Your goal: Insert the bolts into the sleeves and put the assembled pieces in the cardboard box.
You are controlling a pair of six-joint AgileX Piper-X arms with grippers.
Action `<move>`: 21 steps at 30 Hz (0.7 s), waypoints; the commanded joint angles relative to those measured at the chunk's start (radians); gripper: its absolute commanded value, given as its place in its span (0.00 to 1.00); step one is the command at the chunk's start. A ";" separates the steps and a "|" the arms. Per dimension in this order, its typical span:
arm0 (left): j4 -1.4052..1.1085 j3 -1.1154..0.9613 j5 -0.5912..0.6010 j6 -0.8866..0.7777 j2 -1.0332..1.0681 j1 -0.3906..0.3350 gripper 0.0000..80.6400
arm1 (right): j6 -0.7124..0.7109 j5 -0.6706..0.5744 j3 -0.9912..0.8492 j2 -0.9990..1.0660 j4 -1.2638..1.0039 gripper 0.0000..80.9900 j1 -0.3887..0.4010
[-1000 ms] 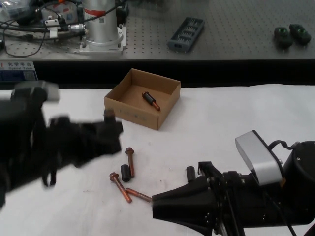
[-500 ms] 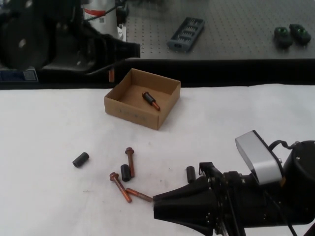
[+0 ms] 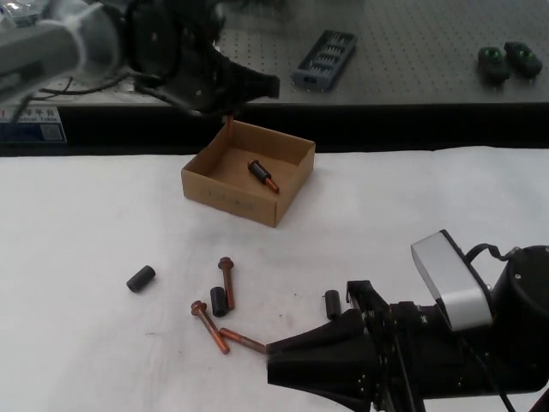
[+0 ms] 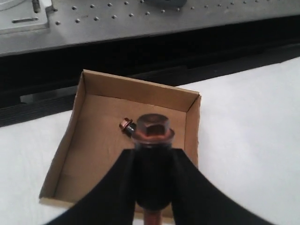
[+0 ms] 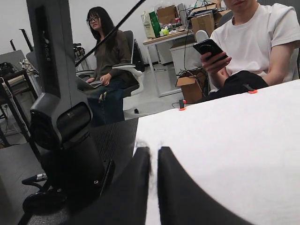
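Observation:
My left gripper (image 3: 228, 110) hangs over the back left corner of the cardboard box (image 3: 225, 199), shut on a copper bolt seated in a black sleeve (image 4: 152, 180). The bolt's hexagonal head (image 4: 152, 128) sticks out past the left gripper's (image 4: 152, 157) fingers. One assembled piece (image 3: 263, 176) lies inside the box (image 4: 93, 82). On the white cloth lie three loose bolts (image 3: 226, 276), (image 3: 208, 325), (image 3: 243, 341) and three loose sleeves (image 3: 141, 278), (image 3: 219, 300), (image 3: 332, 303). My right gripper (image 3: 273, 361) is raised at the front edge, shut with nothing in it, tips (image 5: 151, 157) close together.
Behind the cloth, a perforated metal bench holds a blue rack (image 3: 324, 58), two dark green-capped parts (image 3: 509, 62) and a metal column base (image 3: 176, 64). The right arm's body (image 3: 446, 335) takes up the front right corner. Open cloth lies to the right of the box.
My left arm swung from over the cloth's left side back to above the box, carrying the assembled piece. A loose sleeve it covered now shows. The right arm stayed put.

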 commanded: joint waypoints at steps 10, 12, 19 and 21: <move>0.028 -0.262 0.052 0.055 0.211 0.003 0.01 | -0.189 0.028 -0.002 0.001 0.133 0.08 -0.008; 0.025 -0.278 0.052 0.055 0.235 0.003 0.01 | -0.194 0.028 -0.002 0.001 0.136 0.08 -0.008; 0.005 -0.280 0.052 0.055 0.297 0.003 0.01 | -0.231 0.028 -0.002 0.001 0.136 0.08 -0.008; 0.005 -0.280 0.052 0.055 0.313 0.003 0.01 | -0.232 0.028 -0.002 0.001 0.136 0.08 -0.008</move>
